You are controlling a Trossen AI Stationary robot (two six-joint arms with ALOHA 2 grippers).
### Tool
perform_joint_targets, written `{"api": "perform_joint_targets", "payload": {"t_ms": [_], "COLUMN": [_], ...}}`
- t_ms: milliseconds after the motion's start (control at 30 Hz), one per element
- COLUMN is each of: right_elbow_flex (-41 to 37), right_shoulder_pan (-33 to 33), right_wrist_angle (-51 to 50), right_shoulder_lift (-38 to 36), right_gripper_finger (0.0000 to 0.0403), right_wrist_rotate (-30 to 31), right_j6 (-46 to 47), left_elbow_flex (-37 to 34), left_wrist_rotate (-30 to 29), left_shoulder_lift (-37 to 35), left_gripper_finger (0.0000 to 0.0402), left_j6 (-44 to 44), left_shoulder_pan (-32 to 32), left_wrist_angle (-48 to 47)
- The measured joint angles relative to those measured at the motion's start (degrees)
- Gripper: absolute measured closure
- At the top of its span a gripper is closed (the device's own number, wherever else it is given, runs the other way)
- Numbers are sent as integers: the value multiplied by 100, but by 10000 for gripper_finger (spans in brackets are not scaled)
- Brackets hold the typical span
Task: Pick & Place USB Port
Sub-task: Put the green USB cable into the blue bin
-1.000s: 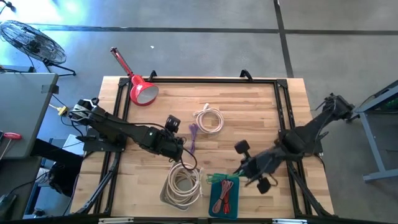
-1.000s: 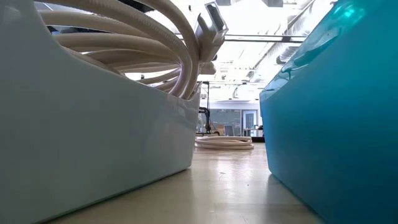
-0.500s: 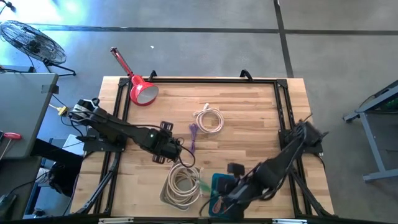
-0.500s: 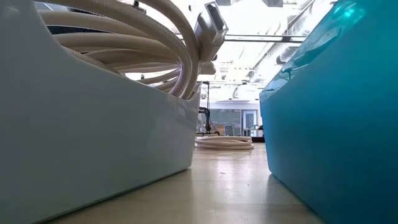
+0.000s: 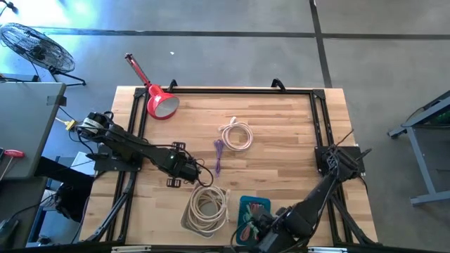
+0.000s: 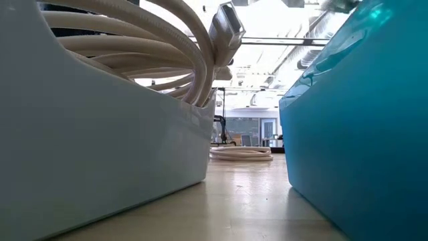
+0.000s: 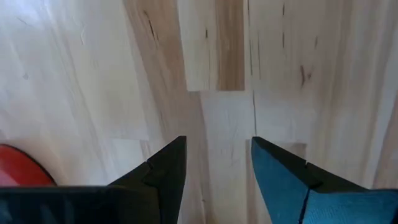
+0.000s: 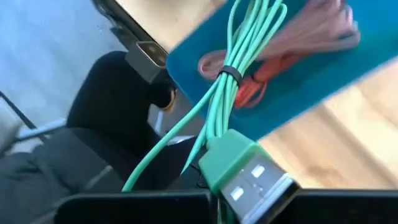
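My right gripper [image 5: 253, 229] hovers at the table's near edge over the blue tray [image 5: 254, 204] and is shut on a green USB cable [image 8: 231, 74]. Its tied bundle stretches over the tray, above a red-orange cable [image 8: 267, 70] lying inside. My left gripper [image 5: 181, 169] is open above bare wood left of the centre, touching nothing. A white tray [image 5: 188, 219] beside the blue one holds a coiled cream cable [image 5: 208, 204], whose plug [image 6: 227, 28] sticks up. Another cream coil [image 5: 238, 135] and a purple cable [image 5: 219, 153] lie on the table. My right gripper holds the green cable by its cord beside the USB plug [image 8: 244, 169], pinched between the two fingers. The plug's metal end points back at the wrist, and the cable runs forward from it. The bundle with its black tie [image 8: 231, 76] hangs over the blue tray.
A red lamp [image 5: 159, 102] lies at the table's far left corner. A black frame [image 5: 315, 119] runs along the table's sides and far edge. Bare wood lies between the trays and the far coil. Something black [image 8: 118, 106] stands on the floor beyond the near edge.
My right arm has swung from the table's right-middle toward the near edge and a little left, ending above the blue tray's near end with the green cable in its fingers. My left gripper has drawn back slightly toward the table's left and near edge.
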Motion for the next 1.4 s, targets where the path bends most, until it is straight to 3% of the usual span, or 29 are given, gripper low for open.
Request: {"api": "perform_joint_targets", "payload": {"t_ms": [167, 600, 833, 1400], "right_elbow_flex": [0, 0, -11, -9], "right_shoulder_pan": [-169, -898, -1054, -1320], "right_wrist_angle": [-6, -303, -299, 369], "right_shoulder_lift": [0, 394, 758, 926], "right_gripper_finger": [403, 403, 403, 403], "right_wrist_rotate": [-82, -930, -1438, -1719], "right_j6": [419, 173, -285, -1025], "left_elbow_flex": [-57, -57, -57, -57], "left_wrist_rotate": [-318, -940, -943, -688], "left_shoulder_lift": [0, 0, 0, 0], "left_gripper_finger": [229, 229, 229, 229], "left_j6": [212, 927, 928, 904], "left_shoulder_pan": [0, 0, 0, 0], "left_wrist_angle": [55, 216, 176, 182]}}
